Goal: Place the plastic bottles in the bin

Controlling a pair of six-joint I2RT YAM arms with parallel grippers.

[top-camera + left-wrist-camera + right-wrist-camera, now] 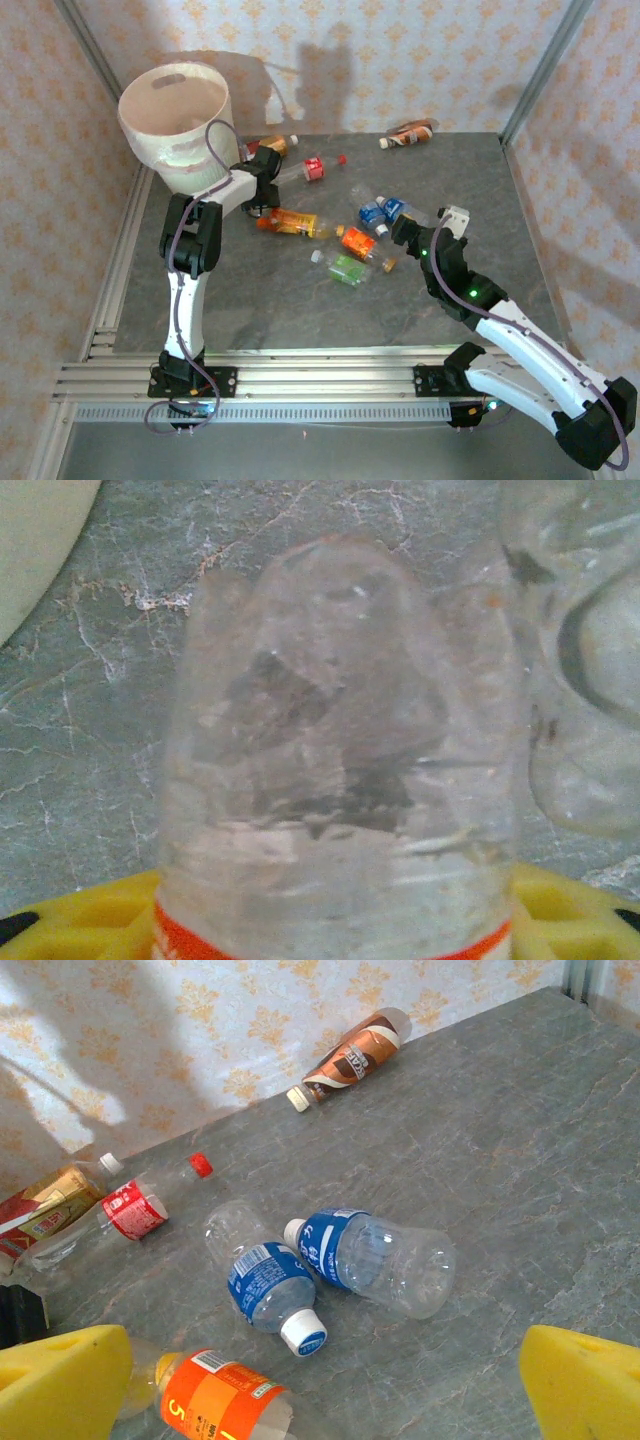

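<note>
The bin [176,115], a round off-white bucket, stands at the back left. My left gripper [262,188] is low beside it, and its yellow fingers [75,920] press both sides of a clear plastic bottle [340,770] with an orange-red label band. My right gripper [320,1400] hangs open over the middle of the table, above two blue-labelled bottles [265,1285] [375,1257] and an orange-labelled bottle [215,1398]. Nothing is between its fingers. More bottles lie scattered: orange [287,222], green [348,269], red-labelled [313,168] and brown [410,133].
Another clear bottle [590,680] lies right beside the held one. The bin's wall [35,530] is close on the left. A gold-labelled bottle [272,146] lies by the back wall. Metal frame posts and papered walls enclose the table; its near edge is bare stone.
</note>
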